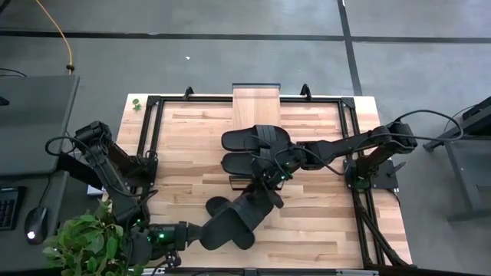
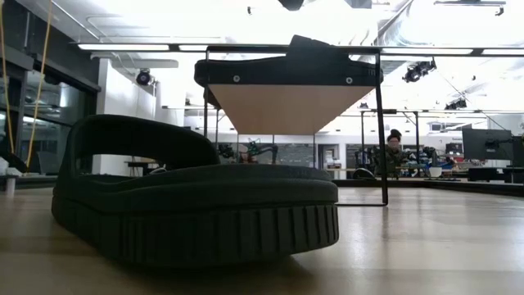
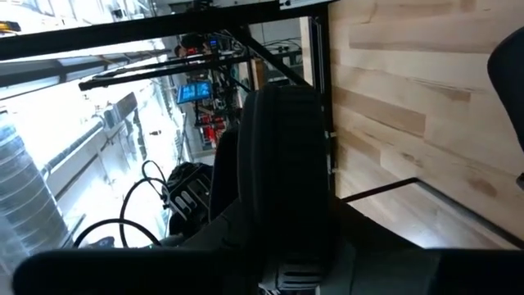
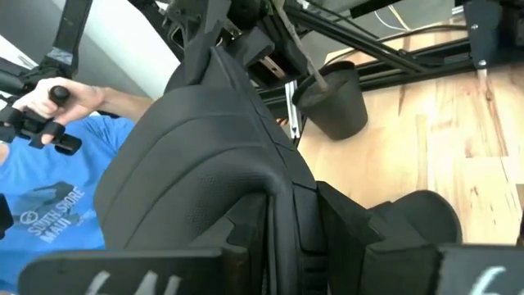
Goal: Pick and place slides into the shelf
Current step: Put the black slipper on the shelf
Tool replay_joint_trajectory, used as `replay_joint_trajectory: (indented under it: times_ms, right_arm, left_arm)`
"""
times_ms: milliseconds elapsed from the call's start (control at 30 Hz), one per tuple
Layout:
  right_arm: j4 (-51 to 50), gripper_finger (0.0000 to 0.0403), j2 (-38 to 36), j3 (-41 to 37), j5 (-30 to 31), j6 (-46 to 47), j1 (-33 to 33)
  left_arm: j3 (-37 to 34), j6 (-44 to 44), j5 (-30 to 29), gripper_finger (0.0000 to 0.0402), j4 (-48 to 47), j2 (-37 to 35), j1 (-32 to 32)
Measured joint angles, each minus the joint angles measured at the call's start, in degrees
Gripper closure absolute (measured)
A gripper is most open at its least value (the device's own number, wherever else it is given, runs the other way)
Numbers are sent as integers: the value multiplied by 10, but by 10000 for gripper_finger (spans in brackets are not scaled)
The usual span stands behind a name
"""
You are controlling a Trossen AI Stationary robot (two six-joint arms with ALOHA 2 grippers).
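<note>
While pinching the lifted slide [image 1: 249,208] by its strap, hung over the middle of the table [image 1: 192,153] as the right gripper [image 1: 270,182], jaws pressed onto the band from both sides. Showed that slide tilted and clear of the wood, toe pointing toward the front edge, well short of the shelf [image 1: 255,103] at the far side.

Judged the step in hand as the carry to the shelf. Called for a swing back along the table's centre line, high enough to clear the two slides already lying side by side on the raised shelf. Wanted the sole levelled and turned lengthwise first, since the plank looked barely one slide wide. Wanted a firm hold on the strap too, because a soft band can let the heavy end sag and swing. Better set down slowly and released only once the sole lay flat.

Found the left gripper [image 1: 178,234] near the front middle of the table, raised well clear of the wood. Its own camera, mostly clear, showed a slide held between its fingers. Seemed wise to keep that arm out of the way during the carry.
</note>
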Motion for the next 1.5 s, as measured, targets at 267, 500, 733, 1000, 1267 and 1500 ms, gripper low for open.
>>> replay_joint_trajectory:
  times_ms: [267,500,733,1000,1267,1500]
  right_arm:
    - [15,330,0,0,8,-29,0]
    - [17,315,0,0,24,-52,-2]
    - [17,256,-6,0,82,-93,-7]
    - [8,199,-63,1,155,-134,-23]
    - [-37,192,-145,1,242,-166,-22]
    - [-97,192,-197,0,306,-166,-23]
  left_arm:
    - [0,1,-24,338,0,0,0]
    - [0,1,-33,347,0,0,0]
    - [0,1,-51,340,2,0,2]
    - [1,-19,-79,346,-6,-16,37]
    - [0,-45,-36,350,-38,-58,95]
    - [1,-54,29,348,-46,-87,165]
